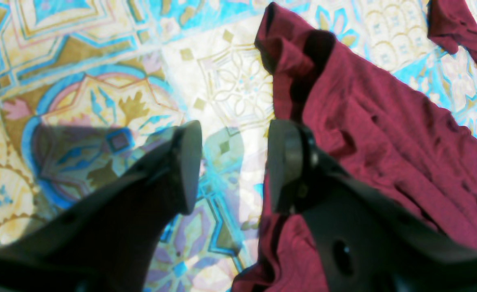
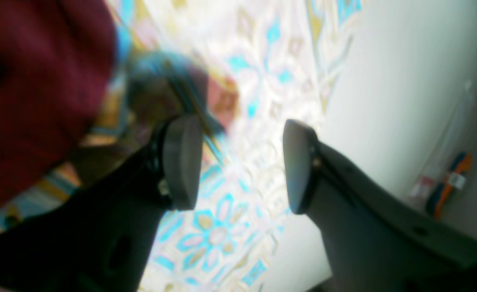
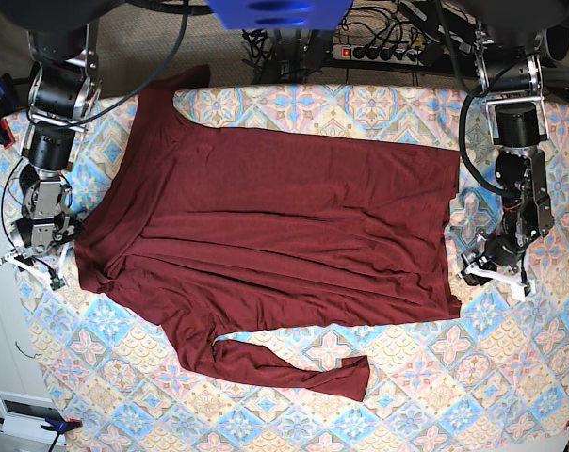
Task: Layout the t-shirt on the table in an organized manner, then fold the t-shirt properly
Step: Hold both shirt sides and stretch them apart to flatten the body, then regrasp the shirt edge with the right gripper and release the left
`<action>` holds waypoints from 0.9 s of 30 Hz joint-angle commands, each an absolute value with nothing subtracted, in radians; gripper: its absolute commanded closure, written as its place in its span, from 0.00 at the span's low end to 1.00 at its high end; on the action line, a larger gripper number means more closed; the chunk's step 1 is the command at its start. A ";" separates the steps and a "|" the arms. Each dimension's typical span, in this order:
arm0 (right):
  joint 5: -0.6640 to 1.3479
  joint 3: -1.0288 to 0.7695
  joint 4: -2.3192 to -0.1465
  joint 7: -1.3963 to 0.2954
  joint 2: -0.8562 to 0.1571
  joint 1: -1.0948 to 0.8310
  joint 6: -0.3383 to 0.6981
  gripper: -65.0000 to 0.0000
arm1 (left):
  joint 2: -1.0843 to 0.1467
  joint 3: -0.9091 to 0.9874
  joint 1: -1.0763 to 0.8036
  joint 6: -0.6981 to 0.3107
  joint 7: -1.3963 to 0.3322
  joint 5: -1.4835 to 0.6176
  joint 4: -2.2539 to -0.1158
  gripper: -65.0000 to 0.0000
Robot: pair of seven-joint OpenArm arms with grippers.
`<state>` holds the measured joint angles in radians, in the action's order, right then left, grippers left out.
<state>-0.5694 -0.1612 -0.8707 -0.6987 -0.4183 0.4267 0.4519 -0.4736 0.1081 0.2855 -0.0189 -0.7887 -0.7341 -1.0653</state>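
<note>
Near sleeve: one long sleeve point(image 3: 294, 365) lies bent along the near side of the table point(image 3: 435, 395), its cuff pointing toward the hem end.
Shirt: the maroon shirt point(image 3: 284, 226) lies spread lengthwise across the middle of the table, hem at the base view's right, shoulders at its left; shallow creases run along the body.
Left gripper: the left gripper point(image 1: 234, 166) hangs just over the hem edge with its jaws spread apart, holding nothing; one finger is above cloth, the other above bare table.
Right gripper: the right gripper point(image 2: 242, 166) sits beside the shoulder end, jaws spread wide and empty (this wrist view is blurred).
Far sleeve: the other sleeve point(image 3: 162, 99) runs up toward the far edge of the table.
Step in hand: probably the laying-out is nearly done and the first fold is about to start.
Doing it well: pinch only the edge of the fabric at hem and shoulder, both layers together; lift low, keep the two arms level, and pull lightly taut so the thin knit does not bunch. Bring the sleeves in over the body first.
</note>
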 commanded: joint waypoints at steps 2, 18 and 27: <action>-0.567 -0.186 -0.941 -0.667 -0.438 0.443 0.444 0.53 | -0.489 0.111 0.309 -0.024 -0.773 -0.742 -1.082 0.59; -0.421 -0.220 -1.566 -0.633 -0.303 0.088 0.698 0.98 | -0.490 0.111 0.171 -0.024 -0.776 -0.745 -1.291 0.69; -0.326 -0.137 -1.461 -0.633 -0.289 0.088 0.698 1.00 | -0.489 0.111 0.105 -0.024 -0.776 -0.745 -1.395 0.76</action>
